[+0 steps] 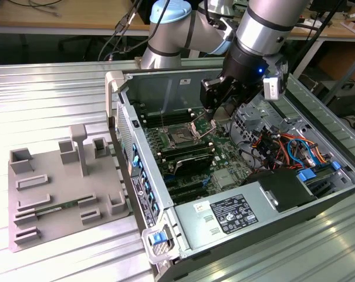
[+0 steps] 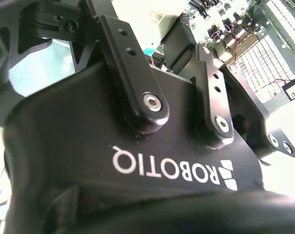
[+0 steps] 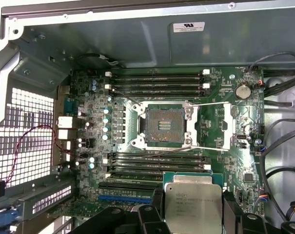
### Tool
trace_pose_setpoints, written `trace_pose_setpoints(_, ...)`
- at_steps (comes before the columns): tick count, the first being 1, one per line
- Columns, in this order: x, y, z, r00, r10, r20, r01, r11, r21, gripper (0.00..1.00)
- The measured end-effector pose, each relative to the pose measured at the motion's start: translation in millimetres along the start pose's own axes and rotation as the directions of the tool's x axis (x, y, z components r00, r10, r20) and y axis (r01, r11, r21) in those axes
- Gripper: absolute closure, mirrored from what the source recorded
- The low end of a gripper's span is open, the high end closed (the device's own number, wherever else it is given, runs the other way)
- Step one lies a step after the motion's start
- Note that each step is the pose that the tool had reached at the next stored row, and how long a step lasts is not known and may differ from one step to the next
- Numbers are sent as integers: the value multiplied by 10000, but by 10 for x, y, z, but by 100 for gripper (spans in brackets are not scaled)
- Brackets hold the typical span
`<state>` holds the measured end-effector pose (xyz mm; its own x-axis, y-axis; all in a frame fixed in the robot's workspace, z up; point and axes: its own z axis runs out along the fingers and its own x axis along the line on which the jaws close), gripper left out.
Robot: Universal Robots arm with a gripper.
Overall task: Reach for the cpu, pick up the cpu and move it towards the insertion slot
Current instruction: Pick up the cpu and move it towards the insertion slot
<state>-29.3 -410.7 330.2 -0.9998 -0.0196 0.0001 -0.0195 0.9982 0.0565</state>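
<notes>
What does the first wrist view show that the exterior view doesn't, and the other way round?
The first wrist view shows the silvery cpu close up, held in the tool, short of the open insertion slot. The exterior view shows the robot arm, the grey tray beside the computer case, and the ribbed metal table. Both show the green circuit board and the slot.

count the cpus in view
1: the cpu sits between the gripper fingers in the first wrist view, short of the open, empty insertion slot. Others may be hidden.
</notes>
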Motion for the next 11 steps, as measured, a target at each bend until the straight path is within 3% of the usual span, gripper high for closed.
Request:
trace_pose_setpoints(6, 0, 1, 27, 10000, 1, 0, -1, 10000, 0, 45)
trace_pose_setpoints(11, -2, 47, 37, 10000, 0, -1, 0, 10000, 0, 45)
